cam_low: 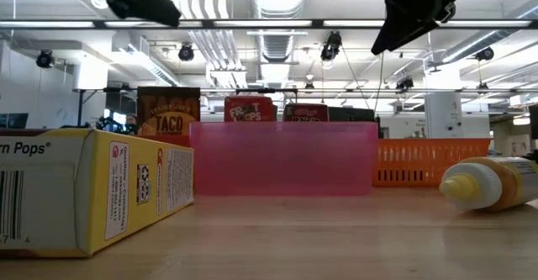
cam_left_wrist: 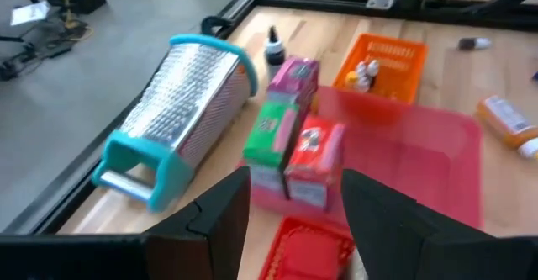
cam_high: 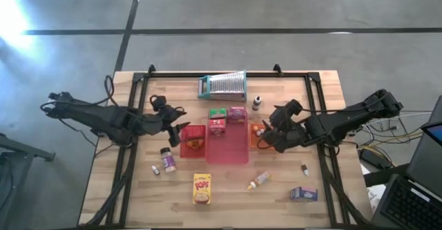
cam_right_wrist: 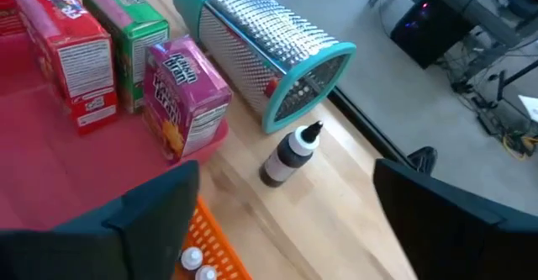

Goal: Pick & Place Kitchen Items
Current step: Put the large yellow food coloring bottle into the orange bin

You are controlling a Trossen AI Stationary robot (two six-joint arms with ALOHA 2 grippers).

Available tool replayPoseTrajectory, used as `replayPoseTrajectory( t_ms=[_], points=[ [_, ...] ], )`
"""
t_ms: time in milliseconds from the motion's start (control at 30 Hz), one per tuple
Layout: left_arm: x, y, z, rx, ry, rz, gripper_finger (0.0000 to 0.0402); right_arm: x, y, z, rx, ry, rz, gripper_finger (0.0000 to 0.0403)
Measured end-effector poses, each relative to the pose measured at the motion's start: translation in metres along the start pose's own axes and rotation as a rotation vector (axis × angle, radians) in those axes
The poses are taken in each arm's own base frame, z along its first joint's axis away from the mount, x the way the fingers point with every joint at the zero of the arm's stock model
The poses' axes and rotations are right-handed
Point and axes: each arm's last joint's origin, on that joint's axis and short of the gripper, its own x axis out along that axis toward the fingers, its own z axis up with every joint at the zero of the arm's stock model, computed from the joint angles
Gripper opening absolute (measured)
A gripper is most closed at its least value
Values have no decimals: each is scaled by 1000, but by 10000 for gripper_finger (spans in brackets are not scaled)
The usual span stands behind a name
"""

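We saw the task about half done. Three small boxes stood together at the far end of the pink tray: a red box, a green box and a pink box. Still loose on the table were the yellow box, a spice jar, a yellow bottle lying on its side, a blue-purple box and a small dark bottle near the metal grater.

The left gripper hovered above the small red tray, just left of the pink tray. In its wrist view the fingers stood apart with nothing between them, so we judged it empty and only partly open. The right gripper hovered over the orange basket, where small white-capped bottles already lay. Its fingers stood wide apart and held nothing.

In our judgement both arms were between two picks. The next move called for choosing one loose item. The dark bottle seemed the nearest to the right arm, and the spice jar to the left one. The gripper had to come down over it with the fingers on both sides, then close. The bottle is narrow and could tip easily.
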Motion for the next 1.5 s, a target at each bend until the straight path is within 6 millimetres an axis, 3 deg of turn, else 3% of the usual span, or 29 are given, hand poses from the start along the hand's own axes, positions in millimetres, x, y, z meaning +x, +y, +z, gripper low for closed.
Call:
replayPoseTrajectory(
  t_ms=[333,667,867,1167,1300,1500],
  points=[
    [-10,20,-40,-55,-16,12,192,-10,9,-4,0,-16,69,198],
    [-1,22,-81,-29,-116,-123,184,-39,24,-17,-53,-102,164,105],
    [-5,29,-92,-43,-210,-124,168,-43,26,-20,-44,-130,155,66],
    [-5,26,-88,-93,-425,-195,165,-34,30,-29,33,-132,166,35],
    [-5,26,-88,-90,-442,-207,165,-46,39,-21,-11,-139,297,25],
    [-4,26,-88,-85,-434,-206,165,-83,43,8,-180,-178,516,10]
  ],
)
